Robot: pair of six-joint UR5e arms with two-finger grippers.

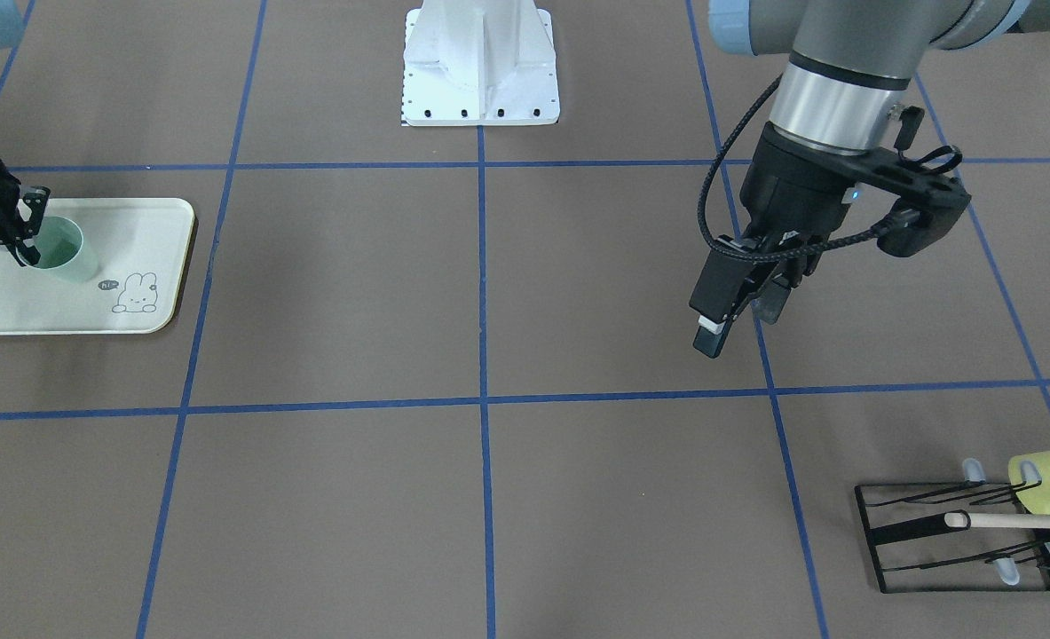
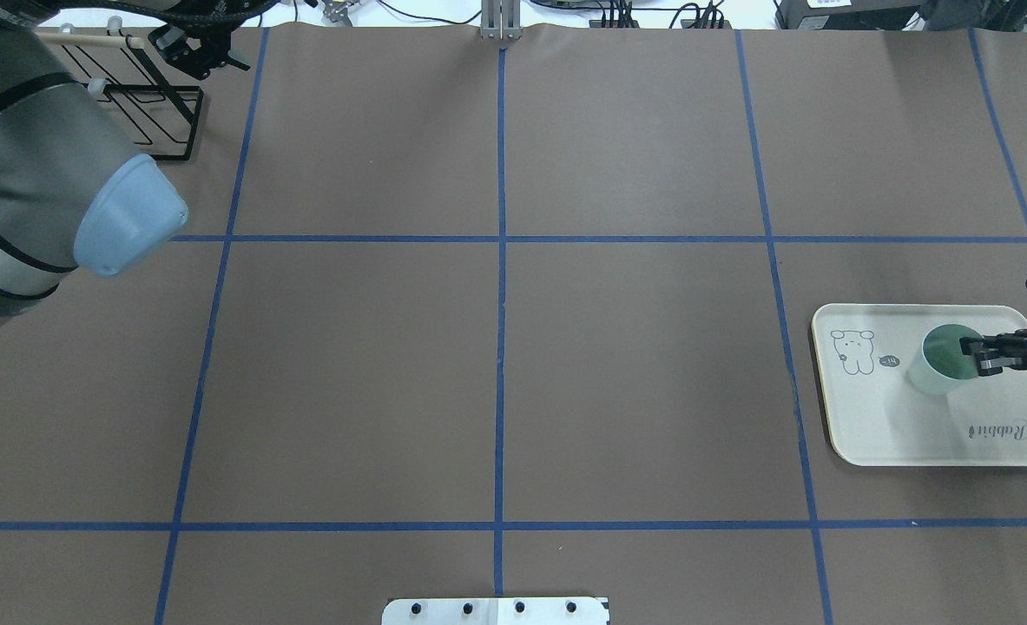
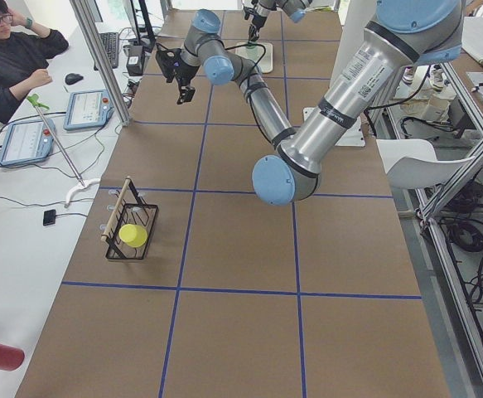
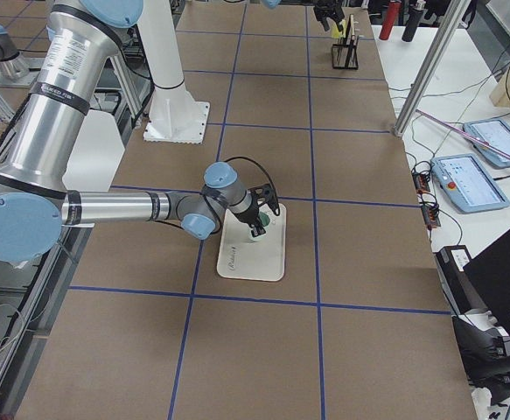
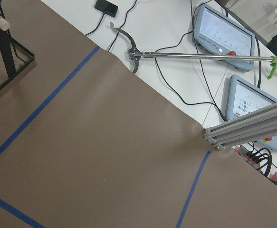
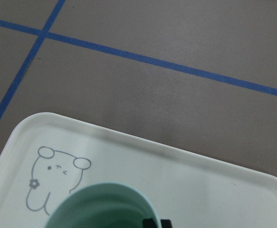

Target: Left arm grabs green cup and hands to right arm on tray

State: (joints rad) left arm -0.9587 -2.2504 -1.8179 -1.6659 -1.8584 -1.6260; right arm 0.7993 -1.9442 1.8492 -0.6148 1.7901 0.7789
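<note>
Right jaws: pinching green cup (image 2: 937, 369) rim over tray (image 2: 912, 438) | left jaws: spread, well away

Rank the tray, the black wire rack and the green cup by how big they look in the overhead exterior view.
1. tray: clearly largest.
2. black wire rack: partly hidden by the left arm and farther from the camera, so this rank covers only its visible part.
3. green cup: smallest.
</note>
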